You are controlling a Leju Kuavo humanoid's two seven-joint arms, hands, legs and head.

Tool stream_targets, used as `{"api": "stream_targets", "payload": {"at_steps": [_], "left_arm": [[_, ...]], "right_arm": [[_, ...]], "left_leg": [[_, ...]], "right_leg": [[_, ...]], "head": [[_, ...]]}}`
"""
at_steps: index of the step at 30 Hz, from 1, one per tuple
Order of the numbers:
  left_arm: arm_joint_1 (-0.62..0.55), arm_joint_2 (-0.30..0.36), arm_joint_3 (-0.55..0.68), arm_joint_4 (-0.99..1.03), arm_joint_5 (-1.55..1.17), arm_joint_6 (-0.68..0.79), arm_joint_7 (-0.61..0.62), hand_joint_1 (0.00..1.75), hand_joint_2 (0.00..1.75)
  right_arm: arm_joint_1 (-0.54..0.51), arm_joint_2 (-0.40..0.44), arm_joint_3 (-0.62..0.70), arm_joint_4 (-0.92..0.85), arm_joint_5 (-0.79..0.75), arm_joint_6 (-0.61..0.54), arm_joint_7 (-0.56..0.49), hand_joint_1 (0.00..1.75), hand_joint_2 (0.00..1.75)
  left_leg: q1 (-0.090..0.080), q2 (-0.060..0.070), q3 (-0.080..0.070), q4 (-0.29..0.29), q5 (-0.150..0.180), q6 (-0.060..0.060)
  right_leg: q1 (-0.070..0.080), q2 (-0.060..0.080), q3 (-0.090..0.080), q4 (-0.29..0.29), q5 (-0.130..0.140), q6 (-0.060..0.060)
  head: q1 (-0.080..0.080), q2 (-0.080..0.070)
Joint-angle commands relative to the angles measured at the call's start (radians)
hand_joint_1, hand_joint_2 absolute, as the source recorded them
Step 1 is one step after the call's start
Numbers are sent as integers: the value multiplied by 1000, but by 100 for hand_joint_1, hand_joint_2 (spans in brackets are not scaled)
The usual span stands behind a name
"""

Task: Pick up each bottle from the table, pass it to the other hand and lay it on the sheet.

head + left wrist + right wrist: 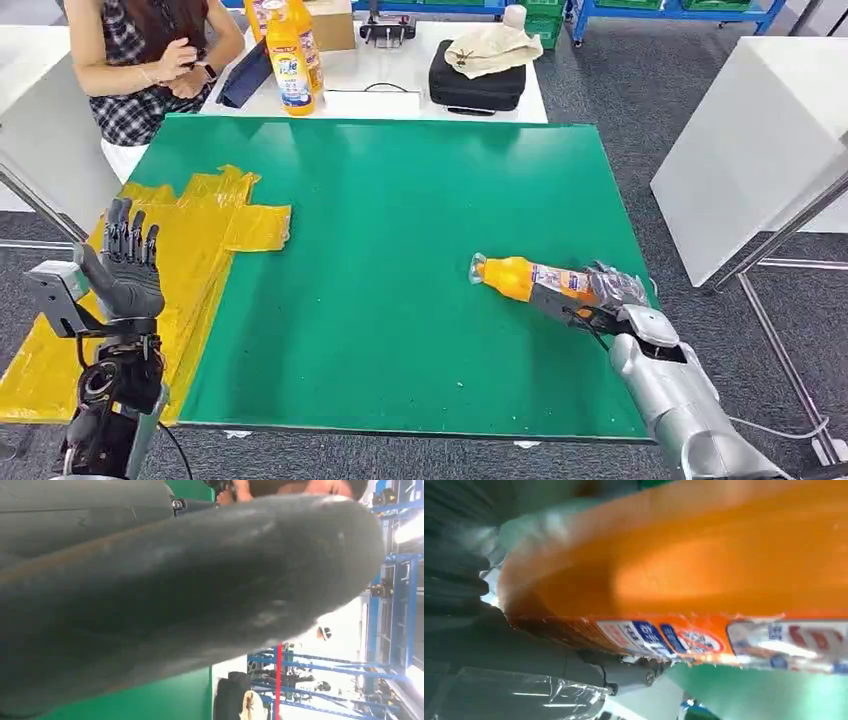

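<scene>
Right hand [612, 305] grips my orange bottle [520, 277] on the green mat [400, 250]; left hand [125, 265] raised, fingers spread, empty

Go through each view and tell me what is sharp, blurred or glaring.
Head view: evenly lit, sharp; orange bottle in the right robot hand reads clearly. Left wrist view: the left robot hand is a dark out-of-focus mass; ceiling light glare behind. Right wrist view: bottle blurred, only its label legible.
</scene>
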Motion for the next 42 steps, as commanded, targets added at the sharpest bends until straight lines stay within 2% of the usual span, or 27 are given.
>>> {"api": "stream_targets", "payload": {"at_steps": [1,8,12,15,16,17,18,19,21,25,26,27,31,32,36,42], "left_arm": [[-12,-44,9,29,-7,15,4,0,0],[20,-46,3,14,-10,19,3,0,0],[35,-47,-6,6,-13,13,3,0,0],[94,-44,-34,-30,3,-62,43,0,0],[112,-46,-36,-44,35,-116,54,0,0],[144,-55,-36,-69,63,-155,59,0,0],[189,-62,-69,-115,125,-269,85,0,175],[210,-64,-97,-149,145,-287,92,0,175],[215,-63,-123,-170,158,-262,104,0,175],[201,-47,-147,-163,178,-266,105,0,175],[200,-40,-170,-166,189,-284,102,0,175],[196,-50,-203,-170,192,-293,98,0,175],[198,-126,-341,-173,141,-261,44,0,175],[176,-148,-379,-153,129,-246,33,0,175],[151,-209,-492,-141,75,-185,7,0,175],[151,-214,-549,-150,103,-145,15,0,175]], "right_arm": [[44,17,-43,134,-78,120,-58,175,175],[62,26,-73,128,-97,114,-48,175,175],[77,29,-106,106,-126,98,-67,175,175],[101,53,-203,10,-241,71,-158,175,175],[114,68,-234,-41,-296,81,-214,175,175],[145,83,-242,-144,-345,130,-210,175,175],[225,110,-232,-385,-410,91,-221,175,175],[300,106,-204,-581,-479,145,-155,175,175],[354,79,-157,-731,-549,186,-57,175,175],[369,51,-123,-741,-602,145,-75,175,175],[392,44,-109,-787,-628,100,-98,175,175],[429,41,-84,-873,-659,69,-97,175,175],[602,40,6,-1114,-703,-59,-61,175,175],[614,52,29,-1118,-716,-93,-59,175,175],[567,99,127,-988,-711,-194,-52,175,175],[450,160,223,-817,-708,-306,-49,175,175]], "left_leg": [[0,-5,0,-2,1,0],[1,-3,3,-2,-1,-1],[1,-7,2,-3,0,0],[1,-6,3,-4,-1,0],[1,-4,4,-3,-1,0],[0,-6,2,-5,0,0],[0,-4,2,-4,-1,1],[0,3,7,-2,-5,0],[0,4,5,-2,-7,-2],[0,-4,-1,0,-6,0],[0,-5,-4,1,-6,0],[-1,-7,-10,0,-2,2],[-1,-14,-14,0,-2,1],[-1,-16,-10,1,-6,2],[-2,-15,-16,0,-4,2],[-2,-9,-16,0,-6,2]], "right_leg": [[1,-7,3,-3,-1,1],[1,-4,5,-3,-1,1],[1,-9,5,-4,-2,2],[1,-8,5,-5,-2,2],[1,-6,5,-4,-2,2],[1,-10,4,-5,-2,3],[0,-8,3,-4,-2,3],[1,1,7,-3,-3,2],[1,0,6,-1,-3,1],[0,-4,1,1,-6,2],[0,-6,-1,1,-6,3],[-1,-8,-5,1,-6,3],[-1,-17,-7,1,-8,4],[-1,-20,-2,1,-12,5],[-2,-18,-9,1,-9,6],[-2,-12,-11,0,-8,6]], "head": [[0,0],[0,0],[0,0],[0,0],[0,0],[0,0],[0,0],[0,0],[0,0],[-1,0],[-2,0],[-1,0],[-1,0],[-1,0],[-1,0],[-1,0]]}}
